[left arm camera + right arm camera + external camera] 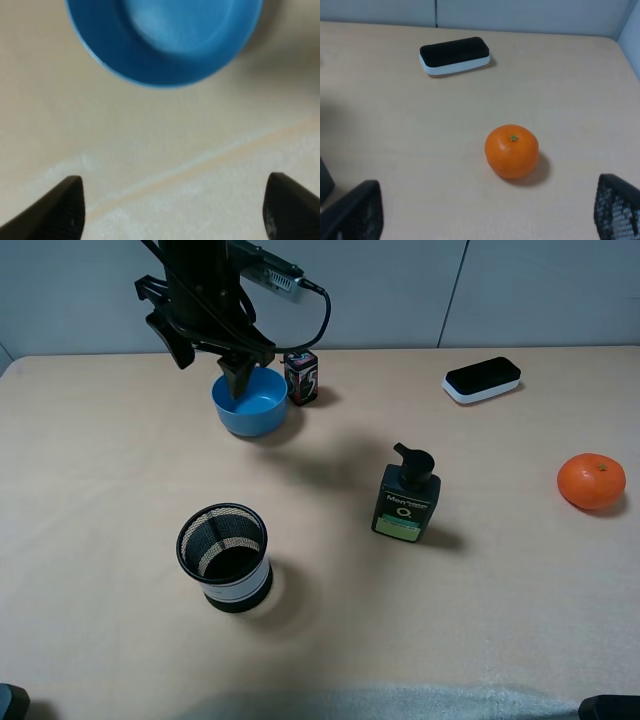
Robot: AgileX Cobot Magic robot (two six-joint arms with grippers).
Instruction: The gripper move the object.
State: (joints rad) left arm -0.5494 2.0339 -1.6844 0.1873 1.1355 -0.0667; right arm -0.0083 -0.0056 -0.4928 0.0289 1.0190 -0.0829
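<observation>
The blue bowl stands upright on the table at the back left, next to a small dark box. My left gripper hangs over the bowl's back-left side, one dark finger crossing its rim in the high view. In the left wrist view the gripper is open and empty, with bare table between its fingertips and the bowl just ahead of them. My right gripper is open and empty over the table's right side, near an orange.
A black mesh cup with a white band stands front left. A dark pump bottle stands in the middle. A black and white eraser lies at the back right and the orange at the right edge.
</observation>
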